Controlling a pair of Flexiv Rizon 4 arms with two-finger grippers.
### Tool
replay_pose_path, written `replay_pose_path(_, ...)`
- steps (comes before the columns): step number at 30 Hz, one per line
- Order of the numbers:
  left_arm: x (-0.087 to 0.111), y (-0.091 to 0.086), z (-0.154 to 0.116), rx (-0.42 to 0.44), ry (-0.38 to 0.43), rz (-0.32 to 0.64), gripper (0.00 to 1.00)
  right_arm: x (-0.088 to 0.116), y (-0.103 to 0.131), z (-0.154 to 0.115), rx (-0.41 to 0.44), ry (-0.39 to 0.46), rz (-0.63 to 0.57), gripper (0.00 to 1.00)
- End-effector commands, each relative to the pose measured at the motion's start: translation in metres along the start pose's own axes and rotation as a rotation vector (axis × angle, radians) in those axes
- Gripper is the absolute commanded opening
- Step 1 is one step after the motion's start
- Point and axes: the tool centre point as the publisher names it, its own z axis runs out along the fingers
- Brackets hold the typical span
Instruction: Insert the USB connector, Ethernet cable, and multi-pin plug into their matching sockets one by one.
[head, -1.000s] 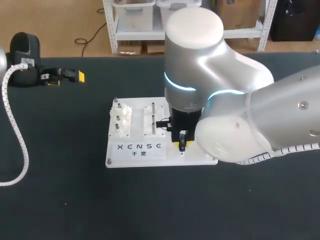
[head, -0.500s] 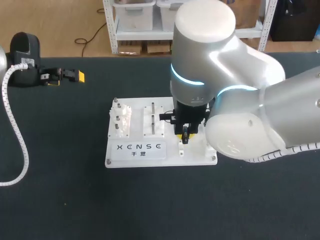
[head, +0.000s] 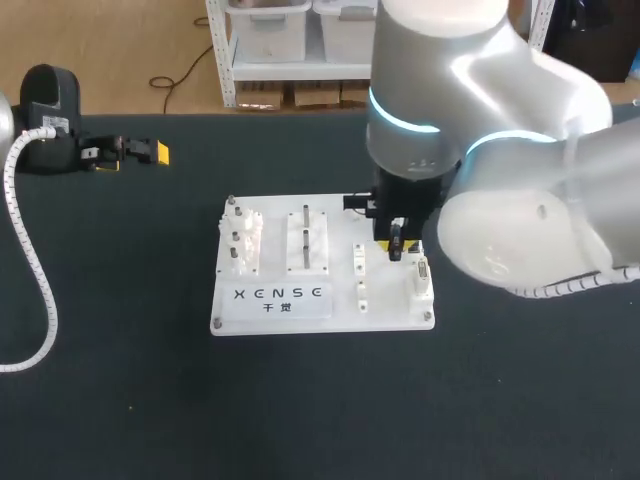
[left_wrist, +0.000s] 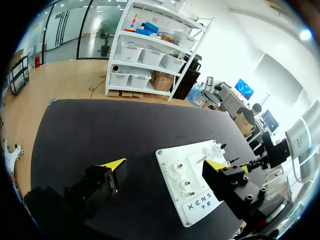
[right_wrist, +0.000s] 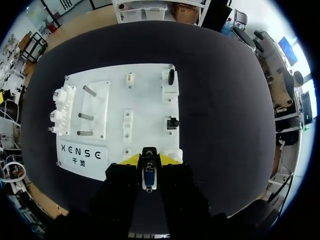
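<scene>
The white socket board (head: 390, 312) lies mid-table. My right gripper (head: 397, 243) hangs over its right part, shut on a small USB connector (right_wrist: 148, 176) with a metal end that points down at the board. In the right wrist view the yellow tips (right_wrist: 131, 159) sit at the connector's sides, above the board's (right_wrist: 150, 95) near edge. A white socket block (head: 422, 279) stands just right of the gripper, and a black plug (right_wrist: 170, 76) sits in a block at the board's far side. My left gripper (head: 133, 152) rests at the table's far left, open and empty, its fingers (left_wrist: 112, 165) wide apart.
On the board's left half stand white gears on pegs (head: 241, 240) and a plate with metal rods (head: 309, 238). Two small white blocks (head: 360, 259) sit in its middle. My left arm's white cable (head: 38, 280) loops down the table's left side.
My right arm has carried the connector from the board's front middle toward its back right. The left arm has not moved.
</scene>
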Motion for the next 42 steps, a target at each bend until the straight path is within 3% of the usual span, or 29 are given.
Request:
replay_pose_path(1, 0.0, 0.0, 0.0, 0.0, 0.0, 0.0, 1.0, 0.004, -0.011, -0.005, 0.002, -0.013, 0.008, 0.0)
replay_pose_path(22, 0.0, 0.0, 0.0, 0.0, 0.0, 0.0, 1.0, 0.009, -0.032, -0.003, 0.042, -0.007, 0.02, 0.0)
replay_pose_path(42, 0.0, 0.0, 0.0, 0.0, 0.0, 0.0, 1.0, 0.023, -0.035, 0.005, 0.054, 0.015, 0.02, 0.0)
